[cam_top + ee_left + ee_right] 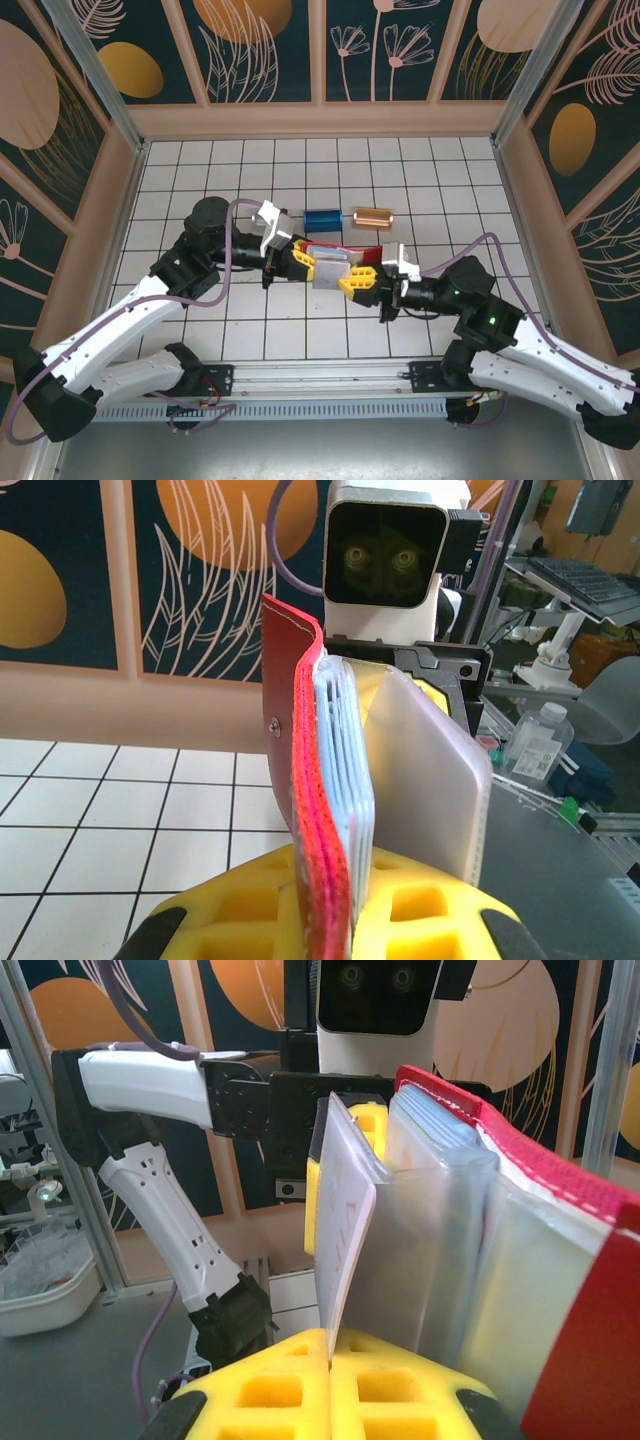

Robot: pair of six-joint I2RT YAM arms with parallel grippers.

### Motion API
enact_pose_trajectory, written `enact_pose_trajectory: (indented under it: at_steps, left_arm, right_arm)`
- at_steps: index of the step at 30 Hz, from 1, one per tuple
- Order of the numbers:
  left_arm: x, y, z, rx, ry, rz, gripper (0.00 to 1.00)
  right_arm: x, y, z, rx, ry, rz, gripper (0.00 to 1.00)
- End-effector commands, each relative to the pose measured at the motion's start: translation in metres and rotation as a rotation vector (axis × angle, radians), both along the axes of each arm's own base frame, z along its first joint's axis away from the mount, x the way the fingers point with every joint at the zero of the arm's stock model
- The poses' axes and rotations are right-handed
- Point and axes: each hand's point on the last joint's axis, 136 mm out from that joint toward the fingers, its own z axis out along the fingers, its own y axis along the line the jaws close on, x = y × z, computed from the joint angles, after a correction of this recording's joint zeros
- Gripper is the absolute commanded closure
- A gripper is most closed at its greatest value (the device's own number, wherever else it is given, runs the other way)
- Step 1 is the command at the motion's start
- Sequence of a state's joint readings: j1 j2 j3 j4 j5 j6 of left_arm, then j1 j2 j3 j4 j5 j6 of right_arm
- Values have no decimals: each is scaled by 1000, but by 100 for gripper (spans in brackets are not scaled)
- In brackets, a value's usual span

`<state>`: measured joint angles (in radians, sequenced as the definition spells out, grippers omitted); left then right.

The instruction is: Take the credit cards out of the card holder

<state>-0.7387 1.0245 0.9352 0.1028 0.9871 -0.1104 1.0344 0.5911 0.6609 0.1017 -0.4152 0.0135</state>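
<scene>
Left gripper: the left gripper (300, 262) is squeezed tight on the red card holder (292, 760), pinching its cover and clear pockets together at the end nearest it
Right gripper: the right gripper (330, 1385) is squeezed tight too, and it looks like it pinches the white card (345, 1210) by the end nearest it
Where the card holder is: in the middle of the tiled table (200, 200), looking lifted off it, held between the two grippers, which face each other nose to nose
Which way it lies: the card holder is right in front of the right gripper, on the left arm's side; its long side runs across the table from one gripper to the other
Which way it points: it stands more or less on its thin edge, red cover on the far side, pockets fanned open toward the right gripper
White card: on the near side of the pockets, spread a little apart from them
Which arm is nearer: both touch the bundle; the right one has the card, the left one has the holder
Next move, I think: the right gripper should pull straight back along that long line, away from the left gripper, so the card slides out and does not bend
Dark card: I cannot tell where it is
Other things: a blue block (323, 217) and a copper block (372, 216) lie behind, not touching
</scene>
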Motion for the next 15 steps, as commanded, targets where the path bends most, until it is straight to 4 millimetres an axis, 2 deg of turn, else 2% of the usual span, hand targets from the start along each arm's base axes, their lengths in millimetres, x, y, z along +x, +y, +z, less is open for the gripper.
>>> enact_pose_trajectory:
  at_steps: [1, 5, 15]
  left_arm:
    - [3, 4, 17, -51, -36, 33, 100]
    - [2, 5, 16, -52, -32, 18, 100]
    - [-13, 7, 18, -60, -34, -77, 100]
  right_arm:
    - [-9, -9, 22, 52, -35, 14, 96]
    - [-7, -14, 23, 58, -35, -13, 98]
    - [1, -23, 22, 43, -27, -83, 94]
